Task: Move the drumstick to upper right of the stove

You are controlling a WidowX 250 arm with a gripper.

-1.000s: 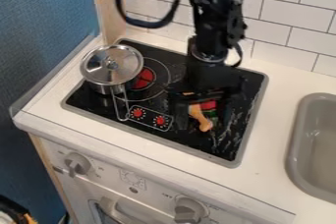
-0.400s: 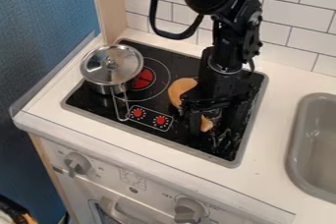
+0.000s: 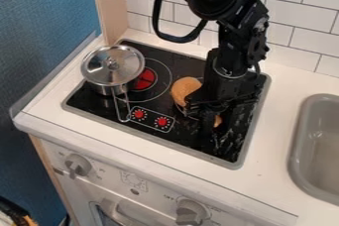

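From one fixed camera, we looked down at a steep slant from above the front edge of the counter (image 3: 278, 91), facing the tiled wall (image 3: 298, 12) behind (near enough that the stovetop (image 3: 92, 102) fitted whole, while the sink (image 3: 324, 145) was cut off).

light: bright, soft | glare: metal lid (image 3: 114, 66) | oven front (image 3: 155, 190): dimmer than counter (image 3: 265, 173)

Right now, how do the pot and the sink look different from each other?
The pot is shiny silver, while the sink is dull grey. The pot has its lid on; the sink is open on top. The pot stands on the stove, whereas the sink is recessed into the counter.
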